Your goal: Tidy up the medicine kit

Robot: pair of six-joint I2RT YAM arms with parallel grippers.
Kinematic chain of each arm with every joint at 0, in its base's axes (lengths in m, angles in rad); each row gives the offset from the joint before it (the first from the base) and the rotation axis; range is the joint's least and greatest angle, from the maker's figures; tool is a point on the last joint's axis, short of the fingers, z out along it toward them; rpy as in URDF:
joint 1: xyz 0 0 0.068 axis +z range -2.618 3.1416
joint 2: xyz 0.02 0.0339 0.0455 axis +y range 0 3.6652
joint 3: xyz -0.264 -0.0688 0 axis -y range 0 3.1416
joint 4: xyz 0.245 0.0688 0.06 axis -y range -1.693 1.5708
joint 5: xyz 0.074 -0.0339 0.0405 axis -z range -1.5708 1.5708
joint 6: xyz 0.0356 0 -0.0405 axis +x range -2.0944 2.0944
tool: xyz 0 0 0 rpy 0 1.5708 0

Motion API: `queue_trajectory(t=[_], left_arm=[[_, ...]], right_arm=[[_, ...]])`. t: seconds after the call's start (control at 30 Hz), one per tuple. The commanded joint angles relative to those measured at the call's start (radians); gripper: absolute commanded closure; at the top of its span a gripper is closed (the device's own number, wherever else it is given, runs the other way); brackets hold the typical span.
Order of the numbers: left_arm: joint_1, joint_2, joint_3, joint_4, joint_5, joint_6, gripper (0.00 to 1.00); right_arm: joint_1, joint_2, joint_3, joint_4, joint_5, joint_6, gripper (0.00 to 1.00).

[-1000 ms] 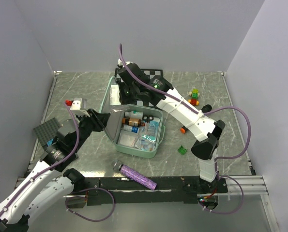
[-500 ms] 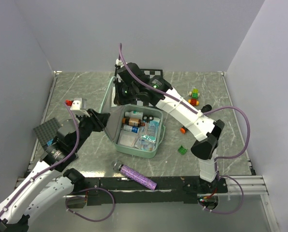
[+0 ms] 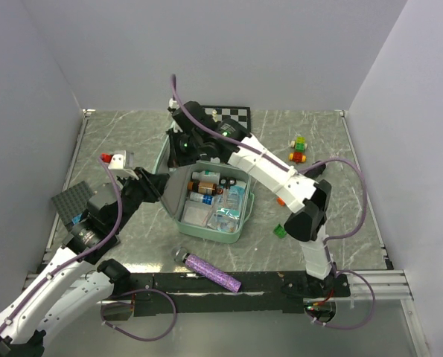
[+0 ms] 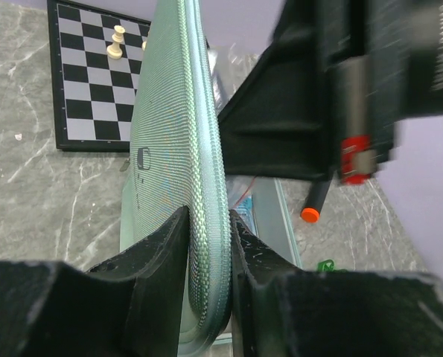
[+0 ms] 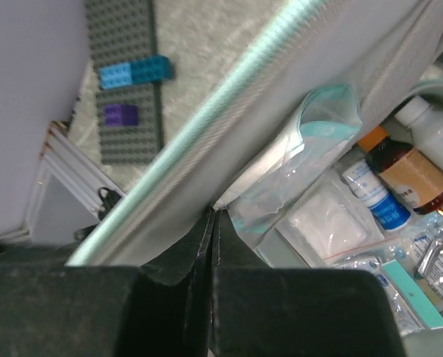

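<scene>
The mint-green medicine kit (image 3: 242, 227) lies open in the middle of the table, holding bottles (image 3: 204, 182), sachets and clear bags. Its lid (image 3: 174, 193) stands upright on the left side. My left gripper (image 3: 160, 187) is shut on the lid's woven rim (image 4: 208, 186), one finger on each face. My right gripper (image 3: 179, 152) reaches to the lid's inner side from the back. Its jaws are shut, and the right gripper (image 5: 212, 213) rests with its tips against the lid's grey lining (image 5: 355, 67), at the corner of a clear plastic bag (image 5: 295, 160). I see the corner held between them.
A chessboard (image 3: 236, 115) with white pieces lies behind the kit. The dark studded plate (image 3: 71, 199) sits at the left edge. An orange-capped marker (image 3: 281, 199), a green piece (image 3: 280, 231) and coloured bricks (image 3: 298, 149) lie to the right. A purple tube (image 3: 214, 272) lies in front.
My right arm has moved left and slightly down, along the lid's inner side, uncovering more of the chessboard. The left gripper has tightened slightly on the lid's rim.
</scene>
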Motion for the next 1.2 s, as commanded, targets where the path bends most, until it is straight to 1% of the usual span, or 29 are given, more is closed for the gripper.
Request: queue_trajectory(t=[0.0, 0.03, 0.13, 0.17, 0.23, 0.3, 0.47, 0.6, 0.7, 0.77, 0.87, 0.93, 1.03, 1.1, 1.13, 1.17], left_arm=[[-0.001, -0.006, 0.013, 0.066, 0.036, -0.029, 0.71], [-0.003, -0.008, 0.013, 0.061, 0.035, -0.029, 0.71], [0.000, -0.015, 0.010, 0.058, 0.027, -0.029, 0.71], [-0.001, -0.018, 0.010, 0.056, 0.024, -0.026, 0.71], [-0.001, -0.018, 0.010, 0.050, 0.020, -0.027, 0.71], [-0.001, -0.018, 0.010, 0.047, 0.017, -0.024, 0.71], [-0.001, -0.022, 0.003, 0.046, 0.010, -0.027, 0.71], [-0.001, -0.017, 0.006, 0.041, 0.010, -0.024, 0.71], [0.000, -0.015, 0.016, 0.036, 0.009, -0.024, 0.68], [0.000, -0.008, 0.023, 0.041, 0.016, -0.023, 0.65], [-0.003, 0.011, 0.039, 0.061, 0.074, -0.012, 0.60], [-0.001, 0.034, 0.055, 0.075, 0.148, -0.003, 0.56], [-0.001, 0.092, 0.081, 0.122, 0.349, 0.000, 0.42], [-0.006, 0.133, 0.087, 0.176, 0.496, -0.019, 0.30], [-0.013, 0.182, 0.099, 0.203, 0.566, -0.033, 0.24], [-0.027, 0.222, 0.115, 0.208, 0.623, -0.035, 0.13]], right_arm=[[0.002, 0.015, 0.006, 0.006, -0.034, 0.008, 0.99], [0.002, 0.006, -0.011, 0.021, -0.035, 0.007, 0.93], [0.001, -0.045, -0.063, 0.061, -0.020, 0.005, 0.63], [0.001, -0.063, -0.082, 0.073, -0.011, 0.004, 0.55], [-0.001, -0.096, -0.092, 0.087, 0.003, 0.005, 0.46], [-0.004, -0.119, -0.091, 0.092, 0.011, 0.004, 0.41], [-0.009, -0.191, -0.094, 0.098, 0.026, -0.001, 0.36], [-0.016, -0.301, -0.164, 0.141, 0.037, -0.009, 0.35], [-0.024, -0.415, -0.324, 0.239, 0.073, -0.019, 0.34], [-0.035, -0.502, -0.468, 0.305, 0.101, -0.022, 0.34], [-0.068, -0.609, -0.676, 0.357, 0.135, -0.012, 0.34], [-0.094, -0.674, -0.825, 0.365, 0.155, 0.001, 0.34], [-0.137, -0.799, -0.989, 0.377, 0.182, 0.013, 0.33], [-0.170, -0.876, -1.092, 0.382, 0.202, 0.014, 0.32], [-0.186, -0.915, -1.131, 0.380, 0.213, 0.014, 0.32], [-0.199, -0.944, -1.166, 0.374, 0.224, 0.013, 0.32]])
